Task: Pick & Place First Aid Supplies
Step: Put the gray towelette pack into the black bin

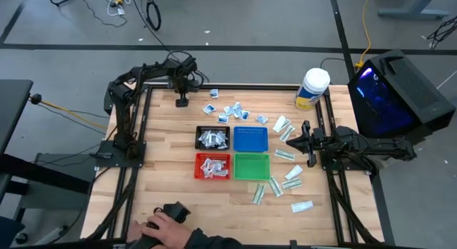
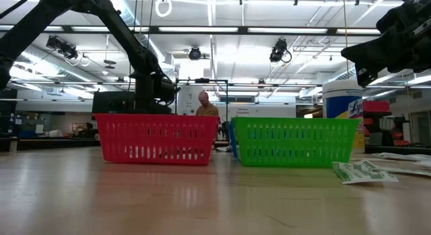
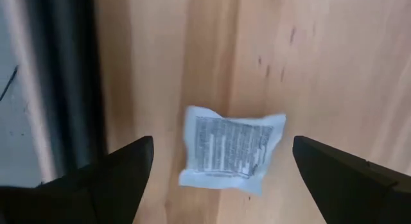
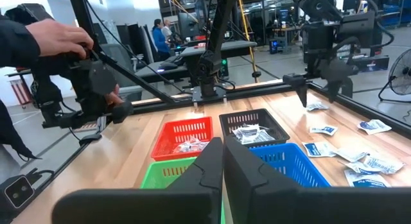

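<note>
Left pincer hangs over the far left part of the light wooden tabletop, its two dark fingers spread wide apart with nothing between them. Directly beneath the gap lies one small squarish white packet with bluish print, flat on the wood and untouched. Just to the pincer's side, toward the middle of the tabletop, more squarish packets lie scattered.

Right pincer waits at the right edge, fingers pressed together and holding nothing — the wrist view shows them meeting in a closed line. Around it lie the long narrow white-and-green packets, some beside it, others nearer the front edge.

Between the two pincers sit four mesh trays: the black tray and red tray each hold squarish packets; the blue tray and green tray show only mesh.
</note>
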Robot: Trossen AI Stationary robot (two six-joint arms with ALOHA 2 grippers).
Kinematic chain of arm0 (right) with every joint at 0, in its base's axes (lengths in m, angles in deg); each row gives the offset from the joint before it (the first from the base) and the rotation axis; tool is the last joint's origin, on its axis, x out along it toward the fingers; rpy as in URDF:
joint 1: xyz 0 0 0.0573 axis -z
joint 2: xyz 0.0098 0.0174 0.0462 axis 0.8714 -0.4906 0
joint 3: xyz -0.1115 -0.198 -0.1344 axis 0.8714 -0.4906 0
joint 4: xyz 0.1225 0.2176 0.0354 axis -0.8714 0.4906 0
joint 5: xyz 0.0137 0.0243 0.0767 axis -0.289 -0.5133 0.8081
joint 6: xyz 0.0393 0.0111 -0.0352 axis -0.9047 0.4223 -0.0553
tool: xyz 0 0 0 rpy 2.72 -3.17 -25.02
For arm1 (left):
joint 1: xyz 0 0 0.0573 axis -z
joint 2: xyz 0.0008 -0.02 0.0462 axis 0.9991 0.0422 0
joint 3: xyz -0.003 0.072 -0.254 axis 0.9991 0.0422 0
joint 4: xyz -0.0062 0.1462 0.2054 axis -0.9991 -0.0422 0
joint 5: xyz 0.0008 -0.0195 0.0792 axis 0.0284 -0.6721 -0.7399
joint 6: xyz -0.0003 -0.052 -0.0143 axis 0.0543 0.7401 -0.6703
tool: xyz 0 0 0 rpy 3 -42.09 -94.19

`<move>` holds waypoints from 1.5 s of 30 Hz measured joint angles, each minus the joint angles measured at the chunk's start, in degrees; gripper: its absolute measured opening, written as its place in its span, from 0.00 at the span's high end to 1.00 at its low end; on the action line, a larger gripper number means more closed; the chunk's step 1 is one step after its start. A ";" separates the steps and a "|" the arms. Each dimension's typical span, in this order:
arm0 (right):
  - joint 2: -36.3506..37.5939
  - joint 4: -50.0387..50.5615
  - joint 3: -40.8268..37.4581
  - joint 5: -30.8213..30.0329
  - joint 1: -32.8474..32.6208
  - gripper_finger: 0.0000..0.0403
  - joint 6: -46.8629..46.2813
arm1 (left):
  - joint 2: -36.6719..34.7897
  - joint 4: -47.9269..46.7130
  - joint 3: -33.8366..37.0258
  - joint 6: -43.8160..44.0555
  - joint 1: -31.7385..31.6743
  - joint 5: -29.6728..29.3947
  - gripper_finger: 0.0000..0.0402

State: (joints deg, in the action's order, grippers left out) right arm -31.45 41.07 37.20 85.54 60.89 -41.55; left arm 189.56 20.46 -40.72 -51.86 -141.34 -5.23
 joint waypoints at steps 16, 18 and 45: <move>0.00 0.01 0.00 -0.01 0.01 0.96 0.01 | -0.24 3.03 3.45 -0.37 0.88 -1.85 0.12; 0.00 0.00 0.00 0.00 0.01 0.96 0.00 | -0.20 2.87 3.49 -0.37 0.90 -1.72 0.17; 0.00 0.00 -0.01 -0.01 0.02 0.96 0.02 | -3.25 2.78 3.82 0.39 1.68 -2.29 0.44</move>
State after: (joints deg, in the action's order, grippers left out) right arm -31.45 41.07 37.19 85.53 60.91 -41.53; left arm 186.30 23.24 -36.91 -51.48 -139.65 -7.51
